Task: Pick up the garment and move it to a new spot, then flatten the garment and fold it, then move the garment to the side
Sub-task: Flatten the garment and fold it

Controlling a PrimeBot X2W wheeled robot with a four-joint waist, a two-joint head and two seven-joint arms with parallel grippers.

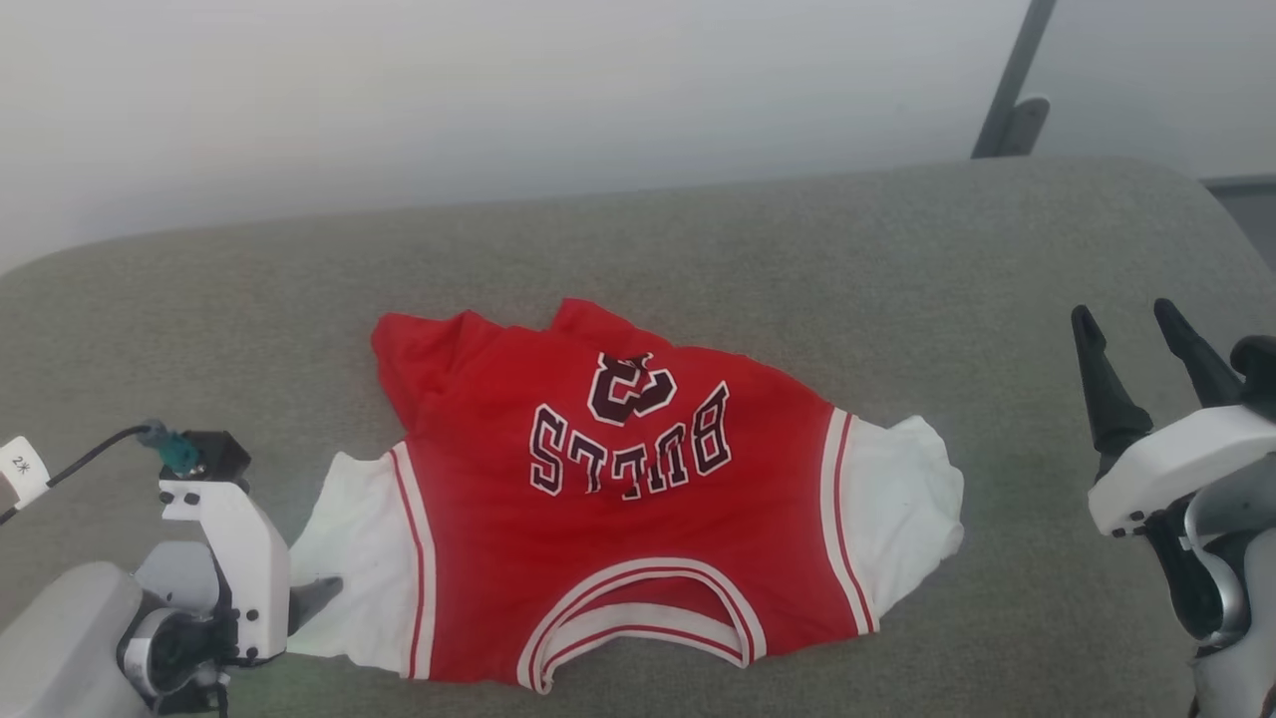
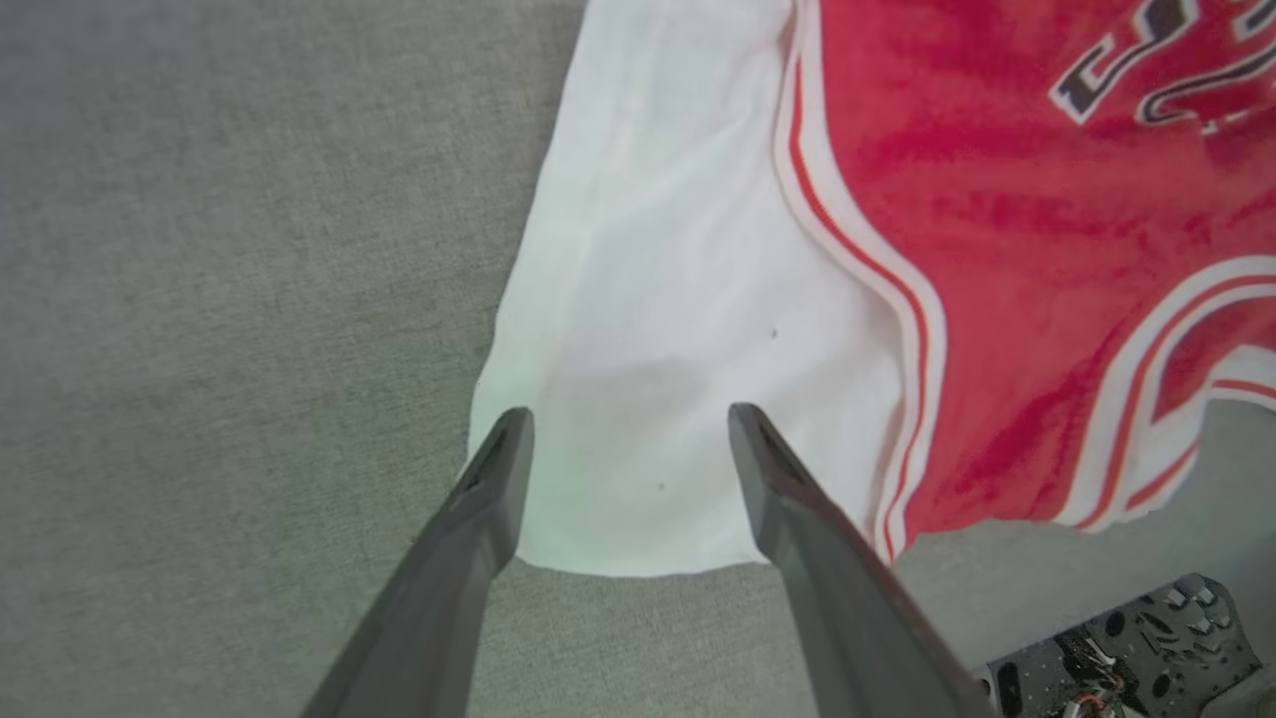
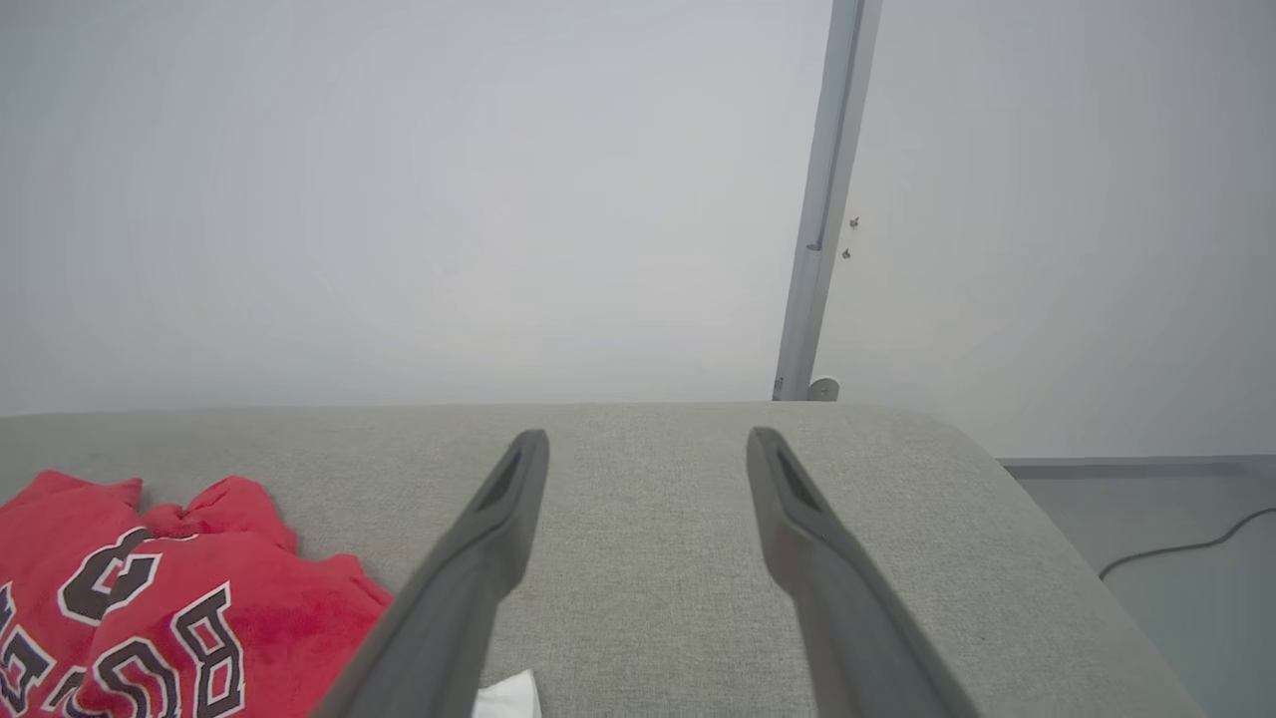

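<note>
A grey fabric cushion (image 1: 897, 249) carries the red garment (image 1: 618, 538) spread flat, its collar toward six o'clock.

Soft red cloth garment (image 1: 618, 538) lies on matt, coarse-woven grey upholstery (image 1: 897, 259).

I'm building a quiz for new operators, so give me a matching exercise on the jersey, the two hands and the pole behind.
1 garment
2 left hand
3 right hand
4 pole

A open, above bare grey cushion
B upright, behind the cushion
C lying spread, collar toward the robot
D open, at a white sleeve

Pairs: 1-C; 2-D; 3-A; 4-B
</note>
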